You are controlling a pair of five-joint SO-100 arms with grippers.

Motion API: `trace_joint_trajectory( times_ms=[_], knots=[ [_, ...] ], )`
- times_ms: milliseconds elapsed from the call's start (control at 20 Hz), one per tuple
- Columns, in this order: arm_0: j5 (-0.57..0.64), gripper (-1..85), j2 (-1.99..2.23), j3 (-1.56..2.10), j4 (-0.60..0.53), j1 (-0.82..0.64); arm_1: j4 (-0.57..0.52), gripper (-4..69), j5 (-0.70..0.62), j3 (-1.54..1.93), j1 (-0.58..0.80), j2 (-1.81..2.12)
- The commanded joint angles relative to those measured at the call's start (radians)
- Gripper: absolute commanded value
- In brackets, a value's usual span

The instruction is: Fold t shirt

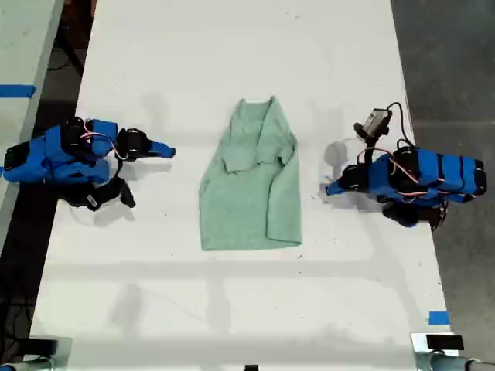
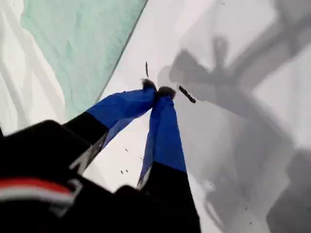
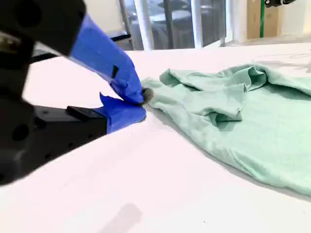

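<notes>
white table (image 1: 232, 309) | blue tape (image 1: 438, 318) near its exterior-view right edge | grey floor (image 1: 448, 62)

Hidden and cropped detail. The t shirt (image 2: 77, 53) runs off the first wrist view's frame, only one straight edge showing. A folded-in sleeve conceals part of its front in the exterior view. An arm (image 1: 54, 158) at nine o'clock is cut by that view's edge.

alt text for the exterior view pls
A wrinkled, partly folded mint-green t shirt lies mid-table on a white table, seen from above. Two blue arms rest on the table, one at each side of the view, jaws pointing toward the shirt without touching it.
</notes>
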Motion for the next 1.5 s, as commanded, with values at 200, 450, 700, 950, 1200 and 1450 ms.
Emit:
trace_joint_trajectory(
  times_ms=[200,450,700,950,1200,1450],
  knots=[
    [-0.060,-0.1,0.006,0.017,-0.051,0.066,0.011,1.3,0.060,0.034,-0.035,0.012],
    [-0.083,-0.1,0.006,-0.003,-0.023,0.094,0.044,1.3,0.072,0.012,-0.061,0.012],
    [-0.183,-0.1,-0.281,-0.183,-0.008,0.061,0.048,1.3,0.066,0.014,-0.052,0.012],
    [-0.411,4.3,-1.381,-0.983,0.132,0.322,0.048,1.3,0.069,0.015,-0.049,0.012],
    [-0.578,23.9,-1.802,-1.321,0.278,0.373,0.049,1.3,0.069,0.015,-0.052,0.012],
    [-0.589,23.0,-1.985,-1.405,0.204,0.390,0.049,1.3,0.067,0.015,-0.055,0.012]
  ],
)
